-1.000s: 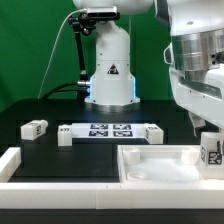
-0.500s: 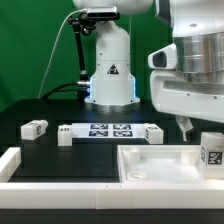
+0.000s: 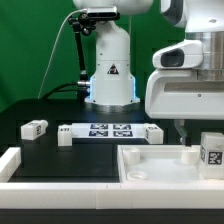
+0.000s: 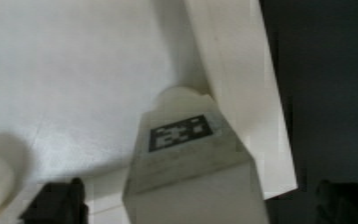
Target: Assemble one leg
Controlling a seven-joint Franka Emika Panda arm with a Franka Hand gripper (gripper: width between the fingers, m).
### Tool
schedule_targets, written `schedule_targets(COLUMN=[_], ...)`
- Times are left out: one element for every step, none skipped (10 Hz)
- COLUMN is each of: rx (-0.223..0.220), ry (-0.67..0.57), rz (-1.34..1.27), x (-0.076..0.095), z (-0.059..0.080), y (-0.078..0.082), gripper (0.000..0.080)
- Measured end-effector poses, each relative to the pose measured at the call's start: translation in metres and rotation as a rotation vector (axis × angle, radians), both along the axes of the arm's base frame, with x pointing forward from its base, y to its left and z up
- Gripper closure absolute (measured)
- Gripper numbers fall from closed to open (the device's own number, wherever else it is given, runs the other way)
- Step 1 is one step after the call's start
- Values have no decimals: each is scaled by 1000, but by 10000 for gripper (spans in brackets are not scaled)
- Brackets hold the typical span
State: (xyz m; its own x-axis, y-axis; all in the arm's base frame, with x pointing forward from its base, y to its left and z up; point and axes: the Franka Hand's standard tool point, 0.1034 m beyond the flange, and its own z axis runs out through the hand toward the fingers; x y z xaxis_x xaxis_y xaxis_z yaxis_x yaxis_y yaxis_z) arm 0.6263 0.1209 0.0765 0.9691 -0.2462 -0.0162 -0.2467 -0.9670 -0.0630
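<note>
Hovering with my fingers [image 4: 59, 203] spread wide, gripping nothing, above the small white plastic block leg [image 3: 212, 150]. It stands upright, tag showing, inside the large white square rimmed tray [image 3: 150, 172], near the desk [image 3: 70, 152] front corner, exterior view's right.

The leg [image 3: 211, 150] at the tray [image 3: 150, 151] is white, with a black-and-white square tag. Beyond the tray, the white marker board [image 3: 108, 131] bears black-and-white tags. The table [image 3: 50, 150] is black and the backdrop [image 3: 30, 50] green.
</note>
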Motion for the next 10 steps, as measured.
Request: schedule_targets(rx=[0, 1, 1, 1, 1, 1, 1, 1, 11, 33], ry=[-6, -7, -9, -9, -8, -7, -7, -7, 2, 9], rz=[83, 99, 133, 133, 114, 97, 100, 99, -14, -160], x=[1, 1, 1, 1, 1, 1, 1, 1, 1, 1], z=[0, 0, 0, 0, 0, 0, 0, 0, -1, -1], y=[-4, -8, -9, -8, -8, -8, -8, -8, -7, -8], gripper=[151, 151, 151, 272, 410, 410, 509, 509, 509, 509])
